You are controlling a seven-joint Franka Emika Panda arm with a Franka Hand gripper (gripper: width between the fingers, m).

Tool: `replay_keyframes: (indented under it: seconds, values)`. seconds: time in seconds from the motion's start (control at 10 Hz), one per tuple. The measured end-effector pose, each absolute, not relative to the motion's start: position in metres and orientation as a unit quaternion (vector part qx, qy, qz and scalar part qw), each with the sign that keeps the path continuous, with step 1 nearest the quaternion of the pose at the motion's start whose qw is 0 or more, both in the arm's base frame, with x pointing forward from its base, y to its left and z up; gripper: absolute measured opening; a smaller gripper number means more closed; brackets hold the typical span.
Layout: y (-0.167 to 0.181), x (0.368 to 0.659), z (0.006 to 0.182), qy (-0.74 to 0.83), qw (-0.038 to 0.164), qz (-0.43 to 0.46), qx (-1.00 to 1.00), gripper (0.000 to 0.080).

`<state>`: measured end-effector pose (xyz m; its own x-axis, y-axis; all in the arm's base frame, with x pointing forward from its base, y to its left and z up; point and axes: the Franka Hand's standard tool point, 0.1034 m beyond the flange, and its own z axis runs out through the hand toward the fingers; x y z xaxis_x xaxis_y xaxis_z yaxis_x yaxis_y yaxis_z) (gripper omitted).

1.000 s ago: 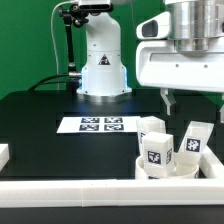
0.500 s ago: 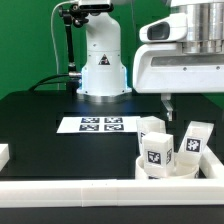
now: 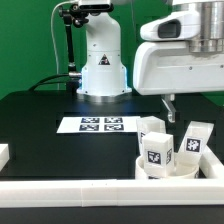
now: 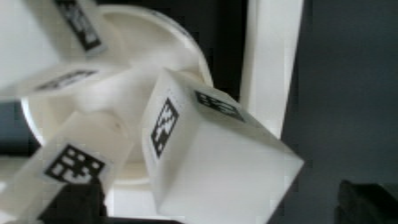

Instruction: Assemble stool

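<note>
The stool's round white seat disc (image 3: 172,172) lies at the front of the exterior view's right, and three blocky white legs with black-and-white tags stand bunched on it: one at the front (image 3: 156,151), one to the right (image 3: 192,141), one behind (image 3: 152,126). My gripper (image 3: 190,108) hangs just above them, open, one dark finger (image 3: 168,104) showing. In the wrist view the gripper (image 4: 214,208) has a tagged leg (image 4: 210,150) below the gap between its dark fingertips (image 4: 68,200), apart from them. The seat disc (image 4: 151,45) lies beyond.
The marker board (image 3: 97,124) lies flat mid-table in front of the robot base (image 3: 102,65). A long white rail (image 3: 90,190) runs along the front edge, and a small white block (image 3: 3,153) sits at the exterior view's left. A white rail (image 4: 276,60) passes beside the disc.
The gripper has stayed at the same height and turned a good way. The jaws stay wide and the stool parts have not moved.
</note>
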<state>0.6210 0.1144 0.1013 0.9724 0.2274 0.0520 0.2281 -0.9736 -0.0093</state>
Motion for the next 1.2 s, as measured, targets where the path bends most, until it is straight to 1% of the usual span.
replay_keyframes:
  seconds: [0.3,0.6,0.9,1.2]
  values:
    - [0.118,0.622,0.100,-0.230,-0.002,-0.031,-0.973,0.0649]
    - [0.116,0.622,0.094,-0.336,-0.006,-0.032,-0.941,0.0649]
    - [0.107,0.622,0.092,-0.381,-0.021,-0.026,-0.924,0.0649]
    - [0.098,0.620,0.087,-0.374,-0.024,-0.025,-0.927,0.0649]
